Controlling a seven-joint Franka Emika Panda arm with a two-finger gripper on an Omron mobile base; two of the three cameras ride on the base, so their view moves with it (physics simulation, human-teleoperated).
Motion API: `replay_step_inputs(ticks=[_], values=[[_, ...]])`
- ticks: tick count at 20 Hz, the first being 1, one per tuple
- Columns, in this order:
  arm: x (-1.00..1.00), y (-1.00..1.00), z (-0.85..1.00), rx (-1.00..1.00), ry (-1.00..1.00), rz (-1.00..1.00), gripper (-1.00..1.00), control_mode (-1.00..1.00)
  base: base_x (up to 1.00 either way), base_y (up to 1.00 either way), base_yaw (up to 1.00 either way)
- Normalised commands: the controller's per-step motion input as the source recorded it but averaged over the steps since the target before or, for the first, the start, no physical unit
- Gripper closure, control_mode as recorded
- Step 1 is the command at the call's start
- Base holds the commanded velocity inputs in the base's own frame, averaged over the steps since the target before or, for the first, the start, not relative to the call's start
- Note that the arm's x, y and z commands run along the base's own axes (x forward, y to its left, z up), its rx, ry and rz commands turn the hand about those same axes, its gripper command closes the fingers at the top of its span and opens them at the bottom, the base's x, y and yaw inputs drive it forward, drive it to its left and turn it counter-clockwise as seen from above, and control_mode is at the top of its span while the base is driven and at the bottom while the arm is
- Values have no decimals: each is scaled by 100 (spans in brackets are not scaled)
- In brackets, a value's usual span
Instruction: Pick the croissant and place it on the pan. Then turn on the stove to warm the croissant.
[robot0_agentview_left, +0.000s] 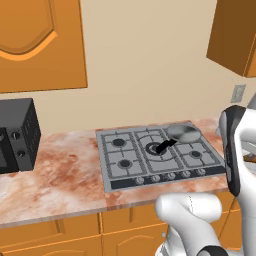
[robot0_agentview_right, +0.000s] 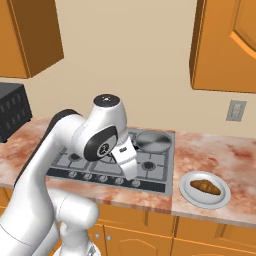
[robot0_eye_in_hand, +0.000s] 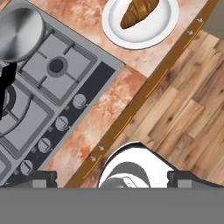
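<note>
Fingers (robot0_eye_in_hand: 112, 179) spread wide, grasping nothing, high over counter (robot0_eye_in_hand: 118, 98) edge; croissant (robot0_eye_in_hand: 139, 12) waits on its plate (robot0_eye_in_hand: 131, 37); pan (robot0_eye_in_hand: 19, 33) on stove (robot0_eye_in_hand: 57, 65) ready to receive it.

The white arm bends forward above the front edge of the stove (robot0_agentview_right: 120, 165), its gripper (robot0_eye_in_hand: 111, 179) pointing down with jaws spread wide, holding nothing.

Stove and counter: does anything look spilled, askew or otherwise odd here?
Nothing stands out. The pan sits flat on the stove's back right burner, empty. The croissant lies whole on its white plate on the counter right of the stove. No spills.
</note>
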Motion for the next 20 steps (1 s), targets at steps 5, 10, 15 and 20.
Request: replay_step_inputs(ticks=[5,10,15,20], values=[[0,-6,0,0,0,-5,-100,-100,0,0,0],[0,-5,-5,0,0,-5,-100,-100,0,0,0],[0,-11,-12,1,1,-4,-100,-100,0,0,0],[1,-15,-16,2,2,-4,-100,-100,0,0,0]])
